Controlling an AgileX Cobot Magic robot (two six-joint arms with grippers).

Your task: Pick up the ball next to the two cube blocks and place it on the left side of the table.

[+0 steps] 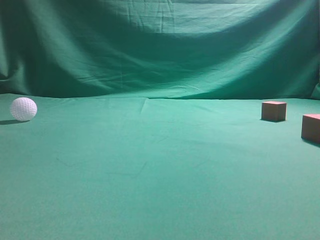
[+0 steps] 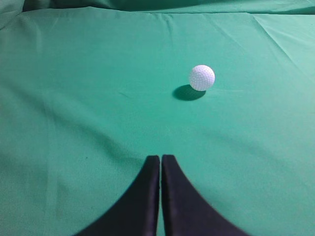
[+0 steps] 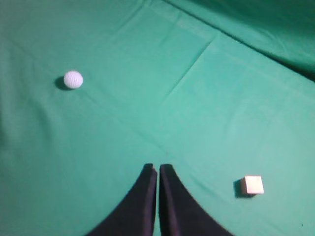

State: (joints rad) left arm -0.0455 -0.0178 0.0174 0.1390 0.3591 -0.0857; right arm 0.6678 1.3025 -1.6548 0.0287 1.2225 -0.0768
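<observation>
The white dimpled ball (image 1: 23,109) rests on the green table (image 1: 150,165) at the far left. It also shows in the left wrist view (image 2: 202,77) and the right wrist view (image 3: 73,79). The two reddish-brown cube blocks (image 1: 274,111) (image 1: 311,128) stand at the right, far from the ball. One block shows in the right wrist view (image 3: 254,185). My left gripper (image 2: 161,158) is shut and empty, well short of the ball. My right gripper (image 3: 157,168) is shut and empty, left of the block. Neither gripper shows in the exterior view.
A green cloth backdrop (image 1: 160,45) rises behind the table. The cloth on the table has shallow wrinkles and a fold line (image 3: 192,69).
</observation>
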